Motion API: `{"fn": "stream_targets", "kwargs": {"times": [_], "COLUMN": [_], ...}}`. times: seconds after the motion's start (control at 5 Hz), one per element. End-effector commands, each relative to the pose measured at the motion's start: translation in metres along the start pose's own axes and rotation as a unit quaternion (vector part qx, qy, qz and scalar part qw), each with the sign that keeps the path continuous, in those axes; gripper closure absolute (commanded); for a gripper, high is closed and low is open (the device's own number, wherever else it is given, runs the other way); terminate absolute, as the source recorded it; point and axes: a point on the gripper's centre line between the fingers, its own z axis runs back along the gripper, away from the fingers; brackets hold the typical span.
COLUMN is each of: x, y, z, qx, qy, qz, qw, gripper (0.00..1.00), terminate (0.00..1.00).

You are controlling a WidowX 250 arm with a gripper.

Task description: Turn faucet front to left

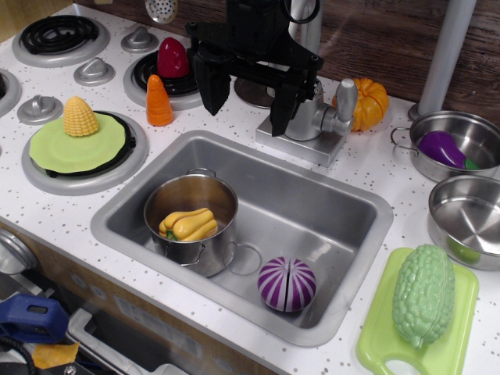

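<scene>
The silver-grey faucet (311,119) stands on its square base plate (306,147) at the back rim of the sink, with its rounded lever (346,97) sticking out to the right. Only a short piece of its spout (307,30) shows, rising behind the arm. My black gripper (246,100) hangs over the sink's back edge, just left of the faucet body. It is open and empty. Its right finger (283,111) is right beside the faucet body, and its left finger (211,87) is well to the left.
The sink (367,205) holds a steel pot (191,207) with a yellow pepper and a purple onion (287,283). An orange pumpkin (370,101) sits behind the lever. A plain grey pole (447,55) and two steel pots stand at right. A carrot (158,100) and burners are at left.
</scene>
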Motion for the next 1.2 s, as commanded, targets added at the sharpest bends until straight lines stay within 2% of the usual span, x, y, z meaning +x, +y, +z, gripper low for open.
{"fn": "stream_targets", "kwargs": {"times": [0.0,0.4,1.0], "x": [0.000,0.006,0.030], "y": [0.000,0.000,0.000], "z": [0.000,-0.001,0.013], "qx": [0.000,-0.003,-0.017], "qy": [0.000,-0.064,-0.129], "qz": [0.000,-0.003,-0.001], "qw": [1.0000,0.9980,0.9915], "gripper": [0.00,0.00,0.00], "terminate": [0.00,0.00,0.00]}}
